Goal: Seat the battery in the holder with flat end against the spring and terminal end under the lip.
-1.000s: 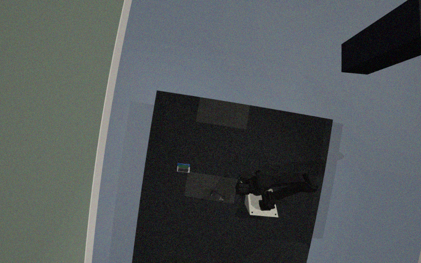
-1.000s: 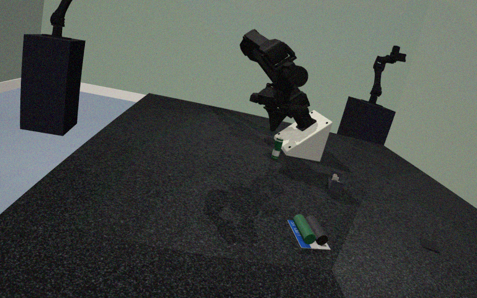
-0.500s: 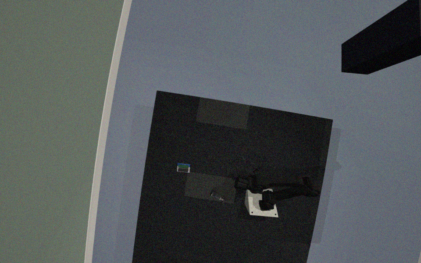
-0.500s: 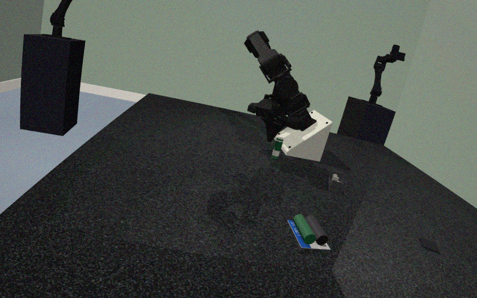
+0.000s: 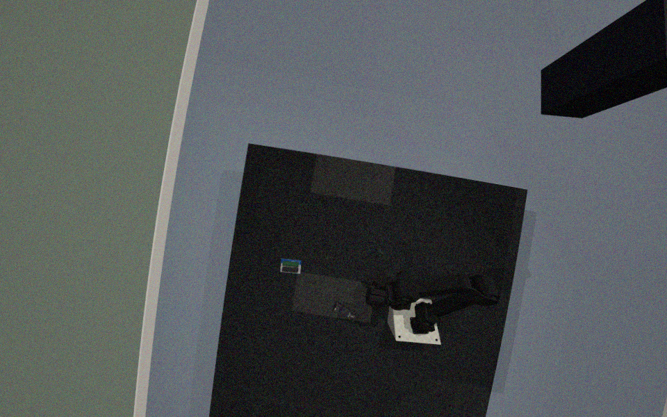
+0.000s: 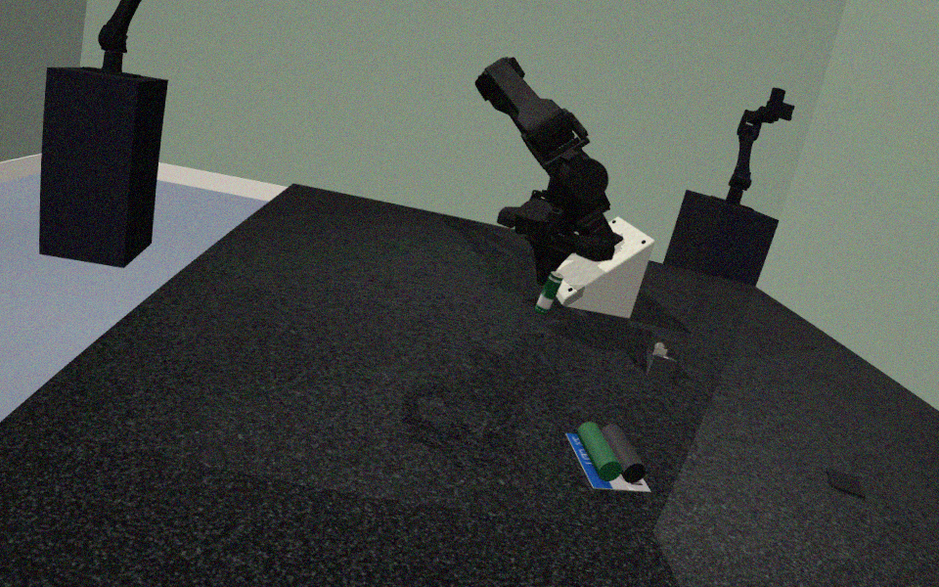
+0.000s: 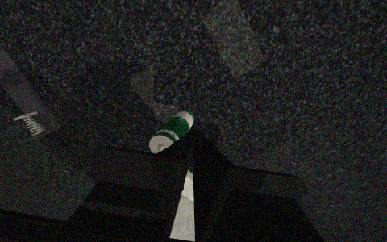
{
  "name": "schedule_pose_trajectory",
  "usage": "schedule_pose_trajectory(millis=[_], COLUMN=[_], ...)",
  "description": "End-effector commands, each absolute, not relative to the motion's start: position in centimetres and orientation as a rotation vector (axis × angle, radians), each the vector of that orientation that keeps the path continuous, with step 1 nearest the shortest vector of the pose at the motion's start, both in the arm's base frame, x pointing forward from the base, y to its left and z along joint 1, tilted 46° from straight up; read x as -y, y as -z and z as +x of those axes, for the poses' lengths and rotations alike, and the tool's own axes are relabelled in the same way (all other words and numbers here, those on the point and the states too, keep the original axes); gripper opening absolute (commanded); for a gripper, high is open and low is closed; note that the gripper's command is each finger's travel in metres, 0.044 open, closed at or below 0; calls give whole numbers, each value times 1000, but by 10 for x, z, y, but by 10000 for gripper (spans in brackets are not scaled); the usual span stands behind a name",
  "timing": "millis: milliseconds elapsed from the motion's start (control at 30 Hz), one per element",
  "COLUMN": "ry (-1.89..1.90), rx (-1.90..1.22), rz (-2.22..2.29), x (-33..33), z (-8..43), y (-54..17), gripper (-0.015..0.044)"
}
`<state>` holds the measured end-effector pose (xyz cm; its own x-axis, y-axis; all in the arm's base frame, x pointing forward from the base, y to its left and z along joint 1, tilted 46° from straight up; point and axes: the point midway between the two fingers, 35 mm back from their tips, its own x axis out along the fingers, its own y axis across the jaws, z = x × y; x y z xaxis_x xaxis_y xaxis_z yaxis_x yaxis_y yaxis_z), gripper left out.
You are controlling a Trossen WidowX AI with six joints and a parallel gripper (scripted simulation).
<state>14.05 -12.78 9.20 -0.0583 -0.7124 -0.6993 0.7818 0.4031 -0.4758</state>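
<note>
The green and white battery (image 6: 548,292) (image 7: 179,126) stands on end on the table, leaning a little, in front of the arm's white base. Its pale end faces up. In the top view it cannot be made out. The dark holder (image 6: 660,363) (image 7: 29,94) (image 5: 344,311) lies apart from it, its metal spring (image 7: 33,124) showing at the left of the wrist view. No battery shows in it. My gripper (image 7: 194,134) (image 6: 542,277) is shut with nothing between the fingers. Its fingertips are close beside the battery's upper end and overlap its edge in the wrist view; contact cannot be told.
A blue and white card (image 6: 600,483) (image 5: 290,262) bears a green cylinder (image 6: 597,450) and a dark cylinder (image 6: 624,452). The white wedge base (image 6: 608,288) (image 5: 416,336) is close behind the battery. A small dark flat piece (image 6: 845,483) lies at the right of the exterior view.
</note>
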Motion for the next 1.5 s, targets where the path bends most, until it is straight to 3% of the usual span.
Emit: schedule_pose_trajectory(millis=[0,800,1467], ry=[1224,1223,1225], rx=[-1074,-1079,-1075], rz=[84,77,82], x=[126,111,54], z=[146,167,173], y=[-90,-74,-128], gripper=[0,0,0])
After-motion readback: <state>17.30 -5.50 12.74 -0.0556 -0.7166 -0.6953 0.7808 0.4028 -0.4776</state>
